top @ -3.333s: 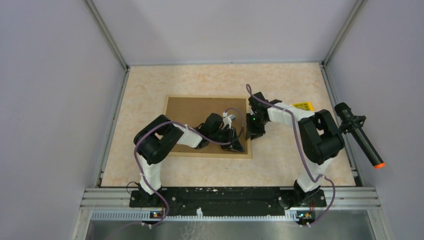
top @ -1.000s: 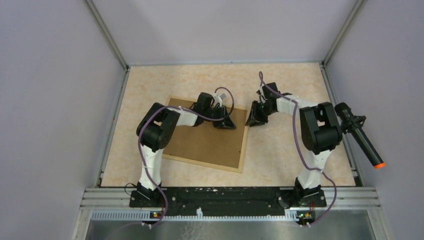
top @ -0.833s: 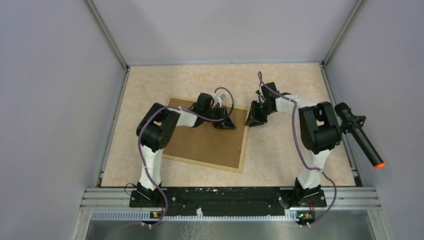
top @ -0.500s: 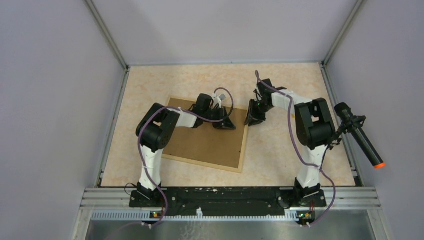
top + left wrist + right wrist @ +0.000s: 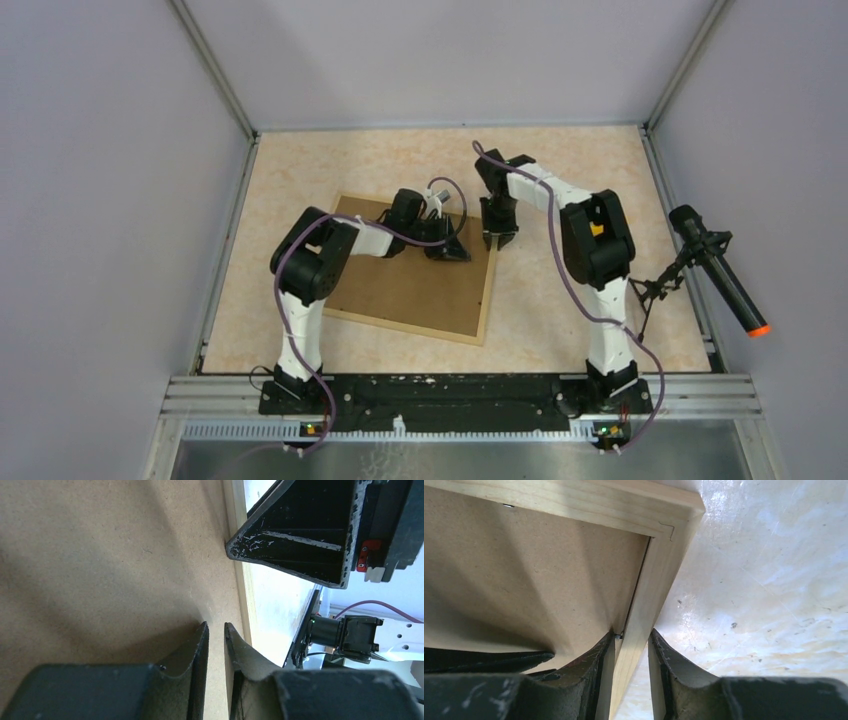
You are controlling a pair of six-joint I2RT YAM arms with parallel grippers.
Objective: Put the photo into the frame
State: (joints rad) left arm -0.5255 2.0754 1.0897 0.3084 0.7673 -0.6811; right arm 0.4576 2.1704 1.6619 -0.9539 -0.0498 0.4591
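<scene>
Slippage of the frame [image 5: 410,290], laid back-up on the table [image 5: 560,300], was risked, since only its right rail [image 5: 644,605] was pinched by the right gripper [image 5: 631,645] while its backing board [image 5: 100,555] was pressed by the closed-together fingers of the left gripper [image 5: 216,628]; photo unseen.

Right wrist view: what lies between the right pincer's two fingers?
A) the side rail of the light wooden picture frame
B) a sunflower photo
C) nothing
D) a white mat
A: the right pincer clasps the pale rail of the light wooden picture frame, beside its brown backing board.
</scene>
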